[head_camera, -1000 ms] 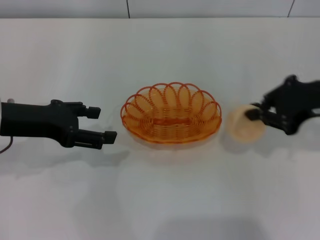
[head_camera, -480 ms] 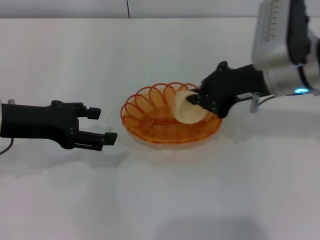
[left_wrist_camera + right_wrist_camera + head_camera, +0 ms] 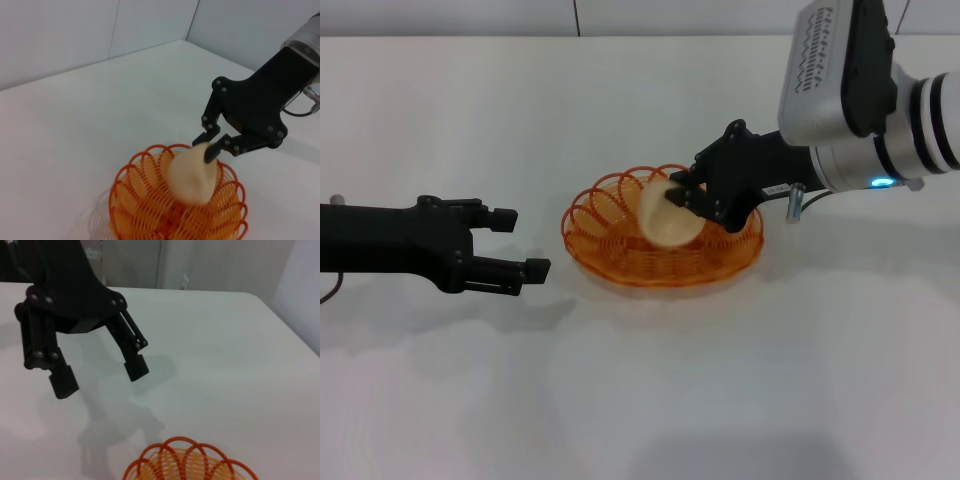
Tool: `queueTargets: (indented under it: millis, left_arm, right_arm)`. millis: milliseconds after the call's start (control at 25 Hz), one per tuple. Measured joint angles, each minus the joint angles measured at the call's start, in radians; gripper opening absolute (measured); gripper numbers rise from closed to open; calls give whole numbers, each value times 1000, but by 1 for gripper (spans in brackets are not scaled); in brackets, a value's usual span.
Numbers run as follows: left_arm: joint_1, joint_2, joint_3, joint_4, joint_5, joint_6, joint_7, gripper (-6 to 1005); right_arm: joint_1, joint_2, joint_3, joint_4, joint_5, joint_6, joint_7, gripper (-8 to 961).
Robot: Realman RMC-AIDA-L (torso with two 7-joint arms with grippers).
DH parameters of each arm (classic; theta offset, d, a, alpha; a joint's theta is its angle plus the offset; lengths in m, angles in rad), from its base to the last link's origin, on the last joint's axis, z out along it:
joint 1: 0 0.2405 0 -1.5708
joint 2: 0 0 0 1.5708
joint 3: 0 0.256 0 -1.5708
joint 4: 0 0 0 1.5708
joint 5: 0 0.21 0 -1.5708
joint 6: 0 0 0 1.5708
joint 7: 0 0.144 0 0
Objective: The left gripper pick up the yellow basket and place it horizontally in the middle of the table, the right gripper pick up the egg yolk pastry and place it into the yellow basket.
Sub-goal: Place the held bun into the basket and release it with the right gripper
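Note:
The yellow basket [image 3: 610,258] lies lengthwise in the middle of the white table [image 3: 640,390]. My right gripper [image 3: 677,199] is shut on the egg yolk pastry [image 3: 660,222] and holds it tilted on edge just above the inside of the basket. My left gripper [image 3: 523,243] is open and empty, low over the table a little to the left of the basket and apart from it. The left wrist view shows the pastry [image 3: 189,175] pinched by the right gripper [image 3: 207,147] over the basket [image 3: 131,200]. The right wrist view shows the basket's rim [image 3: 186,460] and the left gripper [image 3: 100,376] beyond it.
The right arm's white and black segment [image 3: 840,75] reaches in from the upper right above the table. The table's far edge meets a pale wall [image 3: 620,15].
My right gripper has carried the pastry leftward from beside the basket's right end to over its middle. The left gripper has stayed open and in place.

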Motion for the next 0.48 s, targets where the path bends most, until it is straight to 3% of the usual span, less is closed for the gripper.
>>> queueTargets:
  millis: [280, 400, 480]
  left_arm:
    - [3, 0, 0, 0, 0, -5, 3, 893]
    - [3, 0, 0, 0, 0, -5, 4, 893]
    - [3, 0, -2, 0, 0, -6, 9, 893]
  right_arm:
    - [-5, 0, -13, -18, 6, 4, -3, 166]
    - [-40, -3, -7, -64, 14, 2, -2, 386]
    - [-79, -6, 0, -106, 15, 1, -3, 434]
